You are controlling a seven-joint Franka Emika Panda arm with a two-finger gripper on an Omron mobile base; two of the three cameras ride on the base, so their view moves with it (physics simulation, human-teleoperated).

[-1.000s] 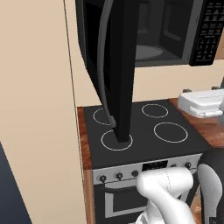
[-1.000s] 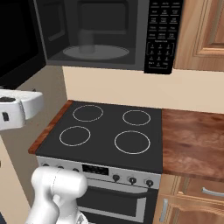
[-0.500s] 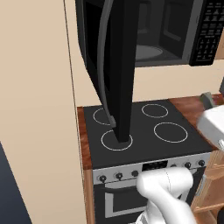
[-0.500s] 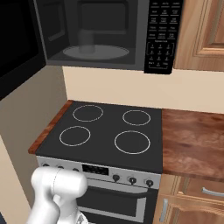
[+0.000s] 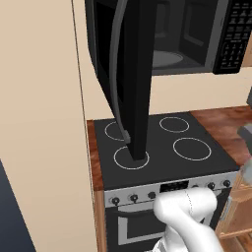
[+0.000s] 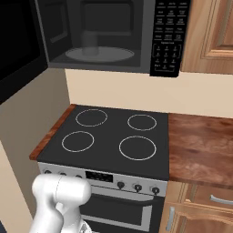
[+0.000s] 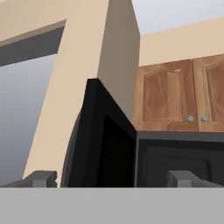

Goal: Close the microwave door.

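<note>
microwave door point(image 5: 135, 74) swung wide open, glossy black slab edge-on, long curved grey bar handle point(image 5: 116, 74) on its left face, hanging out over the stove's left rings. microwave point(image 6: 109, 34) is a black box mounted above the stove, grey cavity with round glass plate point(image 6: 100, 53), button keypad point(image 6: 167, 38) strip at right. stove point(image 6: 113, 136) flat matte black, four thin white rings, knobs along front edge. brown wood-grain counter point(image 6: 200, 148) to its right. arched wood cabinets point(image 7: 179, 96) above. gripper point(image 7: 116, 180) fingertips point(image 7: 41, 178) spread wide apart, holding nothing, aimed up at the door.
</note>
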